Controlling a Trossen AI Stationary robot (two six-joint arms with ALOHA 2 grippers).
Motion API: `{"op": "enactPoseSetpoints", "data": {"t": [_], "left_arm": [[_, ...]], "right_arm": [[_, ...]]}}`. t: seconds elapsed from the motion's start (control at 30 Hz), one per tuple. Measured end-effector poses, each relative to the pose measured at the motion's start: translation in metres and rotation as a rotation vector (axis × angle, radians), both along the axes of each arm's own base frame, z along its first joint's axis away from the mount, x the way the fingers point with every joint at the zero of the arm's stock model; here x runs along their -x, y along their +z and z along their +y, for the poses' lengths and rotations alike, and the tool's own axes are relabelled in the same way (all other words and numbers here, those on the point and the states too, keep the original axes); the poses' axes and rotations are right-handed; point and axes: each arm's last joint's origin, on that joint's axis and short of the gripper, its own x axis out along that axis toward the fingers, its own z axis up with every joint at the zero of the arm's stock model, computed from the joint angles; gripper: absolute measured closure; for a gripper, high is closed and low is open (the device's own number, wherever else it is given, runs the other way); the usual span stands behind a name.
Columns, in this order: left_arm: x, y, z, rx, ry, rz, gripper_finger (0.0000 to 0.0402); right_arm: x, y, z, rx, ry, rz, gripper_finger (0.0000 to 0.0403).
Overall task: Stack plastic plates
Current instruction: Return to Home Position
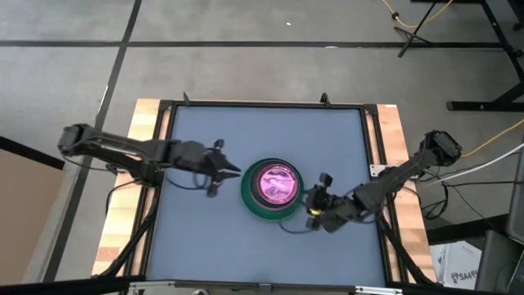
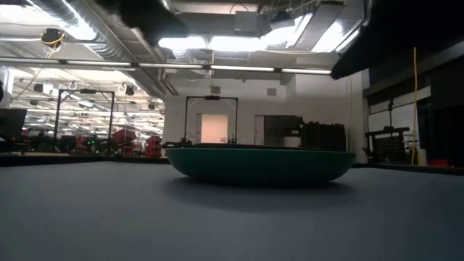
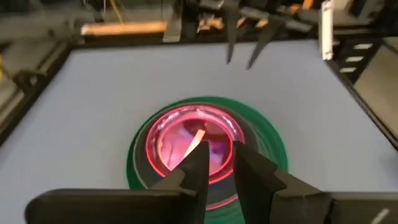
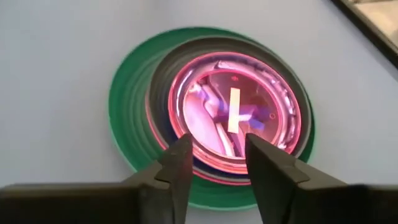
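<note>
The plastic plates [image 1: 276,182] sit stacked, the pink ones nested in the dark green plate [image 1: 266,215], directly between both grippers. The left gripper [image 1: 236,172] is just beside the stack, fingers narrowly parted and empty. The right gripper [image 1: 308,200] is at the opposite rim, wider apart and also empty.

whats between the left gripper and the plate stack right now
Nothing. In the high view only a short strip of bare table separates the left gripper from the stack of plates.

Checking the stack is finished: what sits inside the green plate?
Smaller plates nest inside the green plate, a translucent pink plate topmost. Those beneath are mostly covered; their count is unclear.
</note>
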Motion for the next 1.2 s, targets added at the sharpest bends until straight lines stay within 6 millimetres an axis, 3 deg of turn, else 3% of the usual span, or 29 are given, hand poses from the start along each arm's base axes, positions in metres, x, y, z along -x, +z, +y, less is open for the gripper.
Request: {"op": "enactPoseSetpoints", "data": {"t": [0.27, 0.47, 0.7, 1.0, 1.2], "left_arm": [[0.063, -0.023, 0.005, -0.022, -0.016, -0.228, 0.0364], [0.089, -0.046, 0.009, -0.010, 0.002, -0.267, 0.0382], [0.108, -0.067, 0.011, -0.012, 0.034, -0.314, 0.0398], [0.123, -0.070, 0.012, -0.008, 0.030, -0.398, 0.0400], [0.124, -0.070, 0.013, -0.030, 0.057, -0.407, 0.0400]], "right_arm": [[-0.012, 0.004, -0.021, 0.006, 0.075, 0.058, 0.0333], [-0.008, 0.014, -0.029, 0.007, 0.175, -0.026, 0.0373], [0.038, -0.008, -0.051, -0.072, 0.228, -0.254, 0.0401], [0.100, -0.028, -0.083, -0.191, 0.236, -0.552, 0.0401], [0.125, -0.044, -0.095, -0.175, 0.277, -0.667, 0.0400]]}}
